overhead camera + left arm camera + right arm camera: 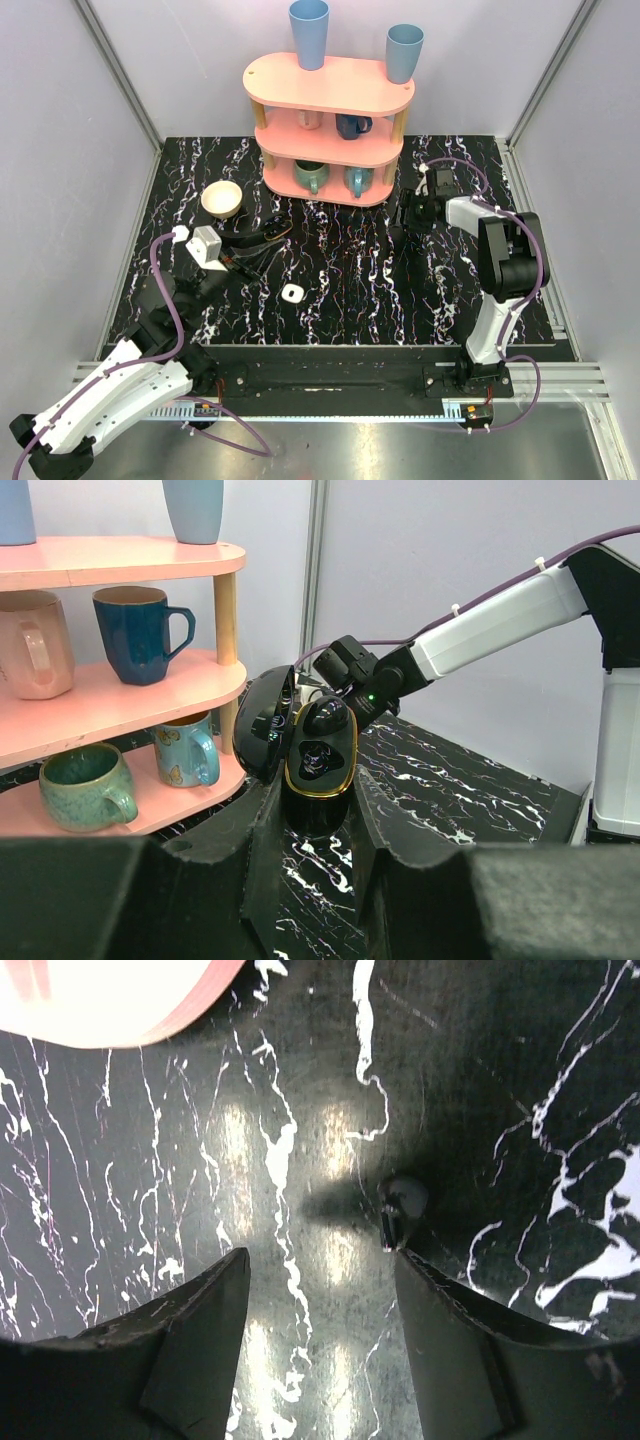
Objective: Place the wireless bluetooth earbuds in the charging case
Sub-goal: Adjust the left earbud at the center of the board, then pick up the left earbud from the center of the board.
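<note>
The left gripper (pixel 315 815) is clamped on the case (pixel 318 780), a glossy black shell with a gold rim. Its two fingers press the lower body from either side. The case stands upright with its lid (pixel 262 720) swung open to the left, so both wells face outward. The upper well seems to hold an earbud (pixel 325 718) and the lower one looks empty, though the gloss makes this hard to be sure of. Gripping the case low on its body probably keeps the opening clear for the other arm.

The right gripper (pixel 320 1260) hangs just over the table (pixel 120 1160) with its jaws apart and nothing between them. A second earbud (pixel 403 1205), small and dark, lies on the marble just ahead of the tip of the finger on the right of the wrist view. It is not centred in the gap. By my judgement the jaws need to shift toward it before closing, or that finger may push it away.

From above, the held case sits left of centre, near a cream bowl (pixel 222 197). The right gripper is well apart from it, beside the right end of a pink shelf (pixel 330 85) of mugs. A small white square piece (pixel 292 293) lies alone on the table, nearer the arm bases, with the left gripper near it.
</note>
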